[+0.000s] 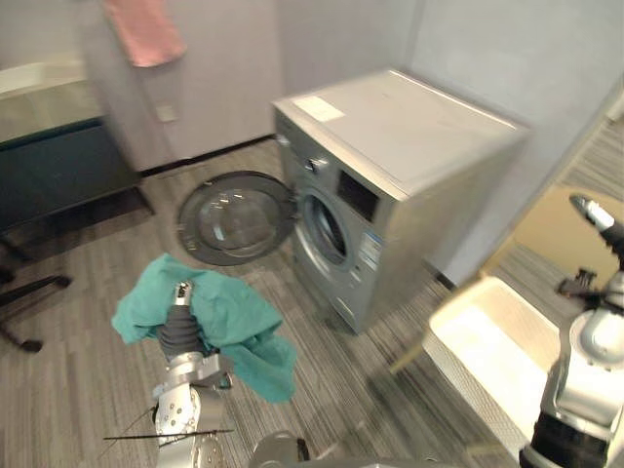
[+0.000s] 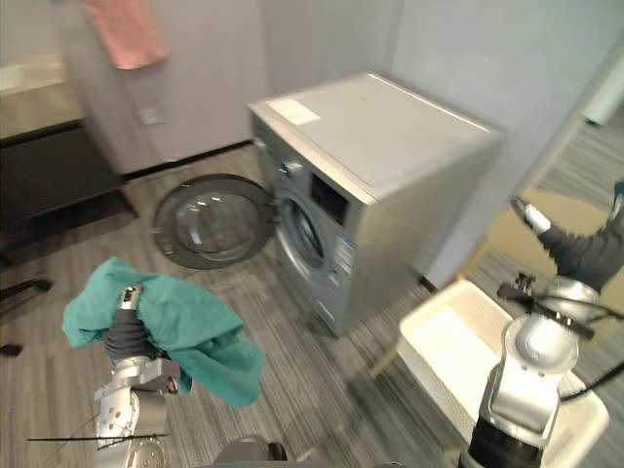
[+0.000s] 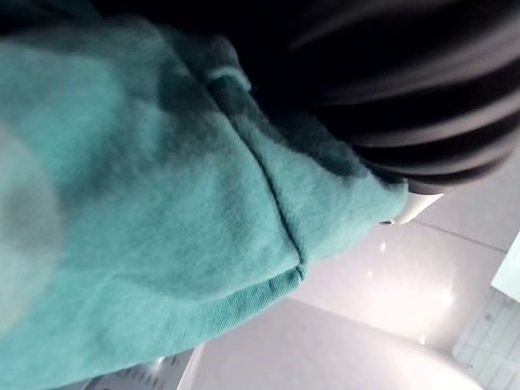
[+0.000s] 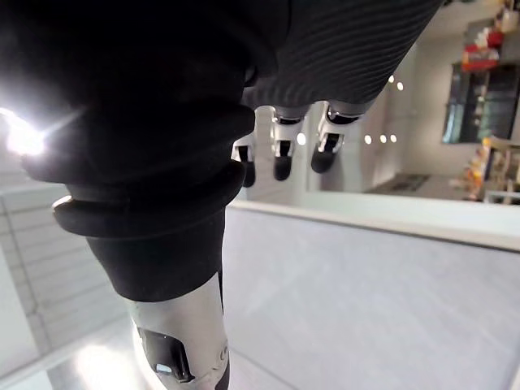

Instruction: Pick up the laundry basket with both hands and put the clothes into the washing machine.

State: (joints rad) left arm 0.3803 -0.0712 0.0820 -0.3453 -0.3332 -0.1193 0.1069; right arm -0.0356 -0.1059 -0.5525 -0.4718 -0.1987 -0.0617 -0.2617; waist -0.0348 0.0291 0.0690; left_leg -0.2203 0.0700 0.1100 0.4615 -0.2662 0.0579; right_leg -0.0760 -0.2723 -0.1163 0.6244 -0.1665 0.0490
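A teal cloth hangs draped over my raised left hand, low in front of the washing machine. In the left wrist view the same teal cloth covers the hand. The machine's round door is swung open to the left and the drum opening shows dark. A white laundry basket stands on a wooden-legged seat to the right and looks empty. My right hand is lifted above the basket, open and holding nothing; its fingers are stretched out.
A pink towel hangs on the back wall. A dark low cabinet stands at the left, with black chair legs on the floor before it. A tan panel leans behind the basket.
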